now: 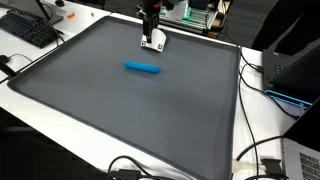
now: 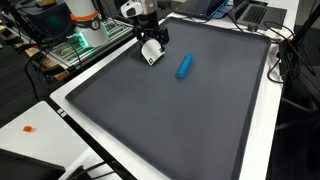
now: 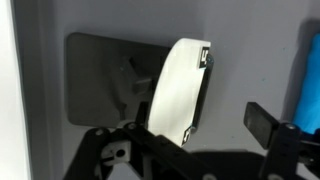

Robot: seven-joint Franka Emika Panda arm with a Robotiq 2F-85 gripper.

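Note:
My gripper [image 1: 150, 28] [image 2: 150, 38] hangs low over the far part of a dark grey mat [image 1: 120, 110] [image 2: 180, 120]. A white curved object [image 1: 153, 43] [image 2: 152, 53] [image 3: 178, 90] with a dark edge stands on the mat right under it. In the wrist view the gripper [image 3: 200, 125] is open. The white object is between the jaws, close to the left finger, and a clear gap separates it from the right fingertip [image 3: 264, 124]. A blue cylinder [image 1: 142, 68] [image 2: 184, 67] [image 3: 308, 85] lies on the mat a short way off, untouched.
A white table border [image 1: 60, 110] surrounds the mat. A black keyboard [image 1: 30, 30], a laptop [image 1: 300, 160] and several cables [image 1: 262, 150] lie off the mat. Green-lit equipment [image 2: 80, 45] stands behind the arm. A small orange item [image 2: 28, 128] lies on the table.

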